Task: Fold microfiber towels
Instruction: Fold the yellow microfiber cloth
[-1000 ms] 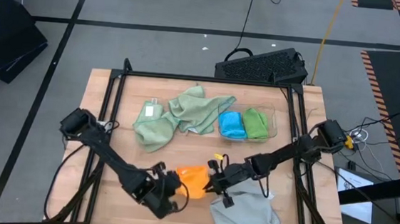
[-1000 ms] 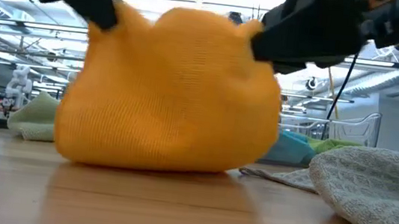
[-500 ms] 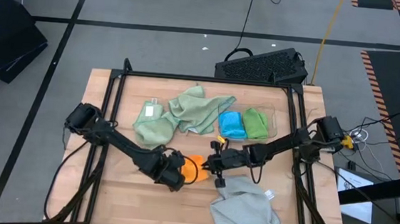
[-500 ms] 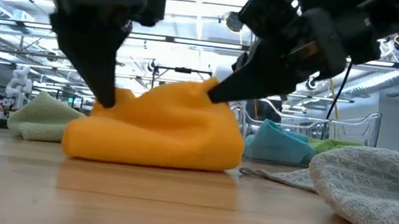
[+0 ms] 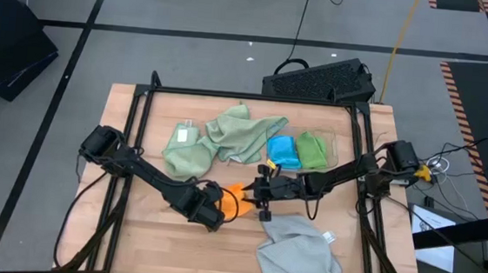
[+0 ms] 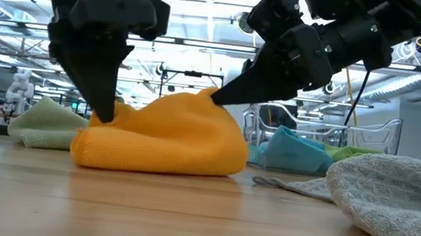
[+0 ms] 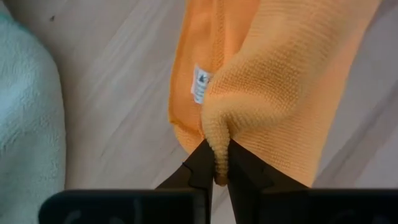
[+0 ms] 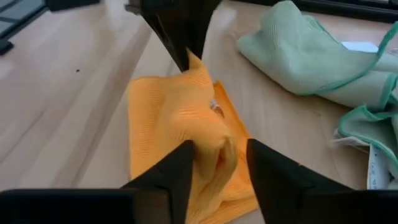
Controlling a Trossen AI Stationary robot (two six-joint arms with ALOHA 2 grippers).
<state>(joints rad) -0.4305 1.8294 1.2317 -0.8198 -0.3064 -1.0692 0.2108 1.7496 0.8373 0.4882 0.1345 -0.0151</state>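
Both hands at the small soft orange microfiber towel [image 5: 232, 198], lying folded on the wooden table [image 5: 132, 232] between them. Left hand [image 7: 216, 168] pinched narrow on a ridge of the cloth's edge; right hand [image 8: 217, 163] spread wide, fingers [image 8: 171, 177] straddling the cloth's near fold without clamping it. Beyond the right hand, two pale sage green cloths [image 8: 311, 56] in a loose heap; just beside it on the other side, a crumpled light grey cloth [image 5: 300, 253]. Bright blue cloth [image 5: 283, 152] and bright green cloth [image 5: 312, 151] sitting in a clear shallow plastic tray [image 5: 332, 143], farther off. Likely trouble: with one side let go and the other pinched, any pull by the left hand could drag the fold open or skew the layers; fabric could also cling to the retreating fingers. Compared with a second ago: towel then lifted and ballooned between both hands, nearer the table's front edge; now lowered, flatter, and farther back toward the tray, right hand's grip released.
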